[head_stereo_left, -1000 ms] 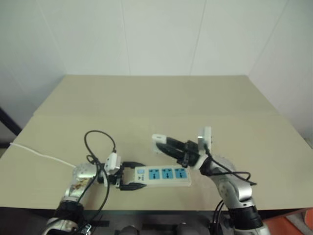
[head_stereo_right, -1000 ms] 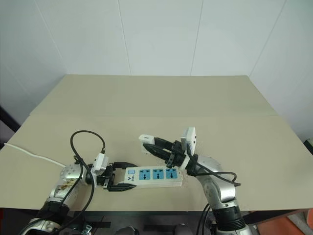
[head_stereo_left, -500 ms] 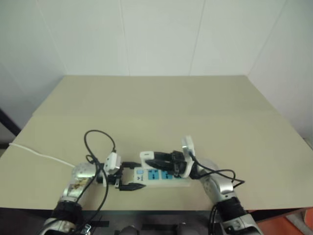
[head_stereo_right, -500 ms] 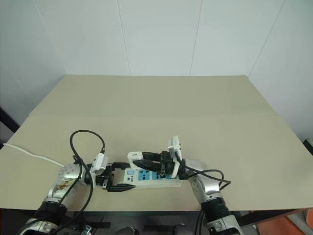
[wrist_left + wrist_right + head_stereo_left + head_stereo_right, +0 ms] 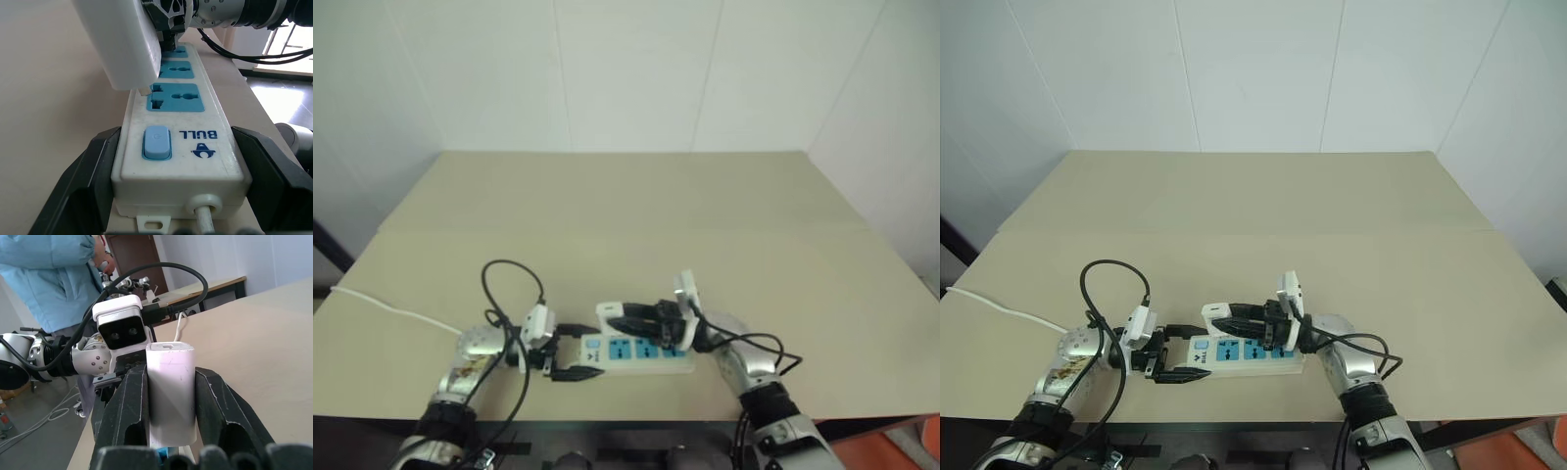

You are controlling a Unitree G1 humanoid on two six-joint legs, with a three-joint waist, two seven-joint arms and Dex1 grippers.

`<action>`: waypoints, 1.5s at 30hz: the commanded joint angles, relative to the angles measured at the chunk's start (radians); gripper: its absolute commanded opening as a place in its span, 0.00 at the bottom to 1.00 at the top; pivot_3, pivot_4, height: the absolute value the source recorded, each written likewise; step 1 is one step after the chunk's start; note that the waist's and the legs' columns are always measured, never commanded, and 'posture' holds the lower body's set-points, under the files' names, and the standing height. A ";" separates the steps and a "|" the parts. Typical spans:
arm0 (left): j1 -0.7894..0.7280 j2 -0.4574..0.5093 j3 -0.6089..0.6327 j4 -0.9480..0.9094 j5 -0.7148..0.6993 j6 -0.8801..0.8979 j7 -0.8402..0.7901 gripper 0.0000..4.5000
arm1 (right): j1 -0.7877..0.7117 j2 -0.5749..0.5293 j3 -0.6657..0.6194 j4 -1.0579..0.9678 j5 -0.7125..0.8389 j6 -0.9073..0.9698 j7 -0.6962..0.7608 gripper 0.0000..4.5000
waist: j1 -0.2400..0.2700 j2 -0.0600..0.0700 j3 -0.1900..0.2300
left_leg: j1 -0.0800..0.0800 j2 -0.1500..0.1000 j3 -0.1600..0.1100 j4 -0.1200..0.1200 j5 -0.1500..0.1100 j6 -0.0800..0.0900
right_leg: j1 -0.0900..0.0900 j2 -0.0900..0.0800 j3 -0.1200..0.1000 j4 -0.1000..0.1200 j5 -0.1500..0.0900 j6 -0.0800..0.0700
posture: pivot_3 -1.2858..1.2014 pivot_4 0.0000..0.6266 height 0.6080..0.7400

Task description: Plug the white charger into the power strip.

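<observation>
The white charger [image 5: 171,391] is sitting clamped between the right gripper's [image 5: 1224,318] two black fingers [image 5: 129,411], low and centre in the head views, just above the power strip [image 5: 1244,354]. The strip is lying on the tan table [image 5: 1253,215] near its front edge, and the left gripper [image 5: 1180,354] is bracketing its switch end, its black fingers [image 5: 93,166] spread wide against both long sides. The left wrist view is showing what the head views cannot: the charger's prongs are hanging just over the first blue socket [image 5: 177,97], beside the blue switch [image 5: 156,142]. The right wrist view is showing a person in a light blue top [image 5: 49,274] standing in its upper left, behind the left arm.
</observation>
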 commanded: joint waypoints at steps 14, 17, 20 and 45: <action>0.008 0.016 -0.011 -0.002 0.012 0.015 -0.005 0.73 | 0.054 0.031 0.023 -0.021 -0.021 0.003 0.007 0.24 | 0.000 -0.001 -0.001 | 0.000 0.000 0.000 0.000 0.000 0.000 | 0.000 0.000 0.000 0.000 0.000 0.000 | 0.52 0.24 1.00; 0.011 0.019 -0.011 -0.006 0.011 0.017 -0.005 0.73 | 0.055 0.032 0.019 -0.014 -0.027 0.000 0.007 0.24 | 0.000 -0.001 -0.001 | 0.001 0.000 0.000 -0.001 0.000 0.000 | 0.000 0.000 0.000 0.000 0.000 0.000 | 0.52 0.24 1.00; 0.008 0.019 -0.011 -0.004 0.012 0.017 -0.004 0.73 | 0.050 0.025 0.013 -0.004 -0.030 0.002 0.012 0.24 | 0.000 -0.001 -0.001 | 0.001 0.001 0.000 -0.001 0.000 0.000 | 0.000 0.000 0.000 0.000 -0.001 0.001 | 0.52 0.24 1.00; -0.004 0.019 -0.008 0.014 0.012 0.011 -0.003 0.73 | 0.071 -0.006 0.016 0.017 -0.048 -0.018 0.029 0.24 | -0.001 -0.003 -0.002 | 0.014 0.001 0.000 -0.005 0.000 0.000 | 0.013 0.000 0.000 -0.002 -0.003 0.000 | 0.52 0.24 1.00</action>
